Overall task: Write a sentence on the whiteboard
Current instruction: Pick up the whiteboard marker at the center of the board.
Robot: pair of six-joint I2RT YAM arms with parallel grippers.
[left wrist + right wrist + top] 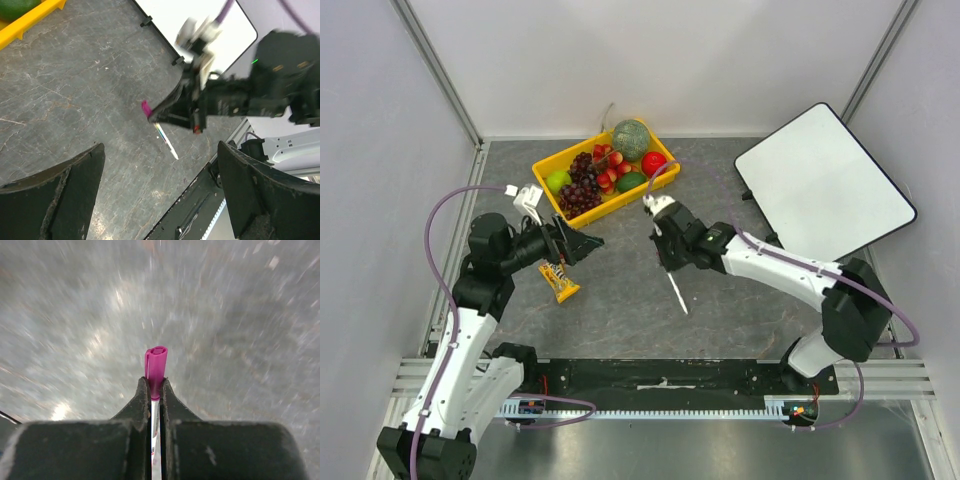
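Observation:
The whiteboard [825, 185] lies at the back right, glossy white with a thin black rim; part of it also shows in the left wrist view [165, 20], with two black clips on its near edge. My right gripper [665, 250] is over the middle of the table, well left of the board. It is shut on a marker [155, 365] with a magenta cap and a white body [676, 292] that sticks out behind the fingers. The marker also shows in the left wrist view [165, 137]. My left gripper [575, 245] is open and empty [161, 165], facing the right gripper.
A yellow basket [660, 150] of fruit stands at the back centre; its corner shows in the left wrist view [30, 20]. A yellow snack bar [558, 281] lies below the left gripper. The black rail [660, 375] runs along the near edge. Grey walls enclose the table.

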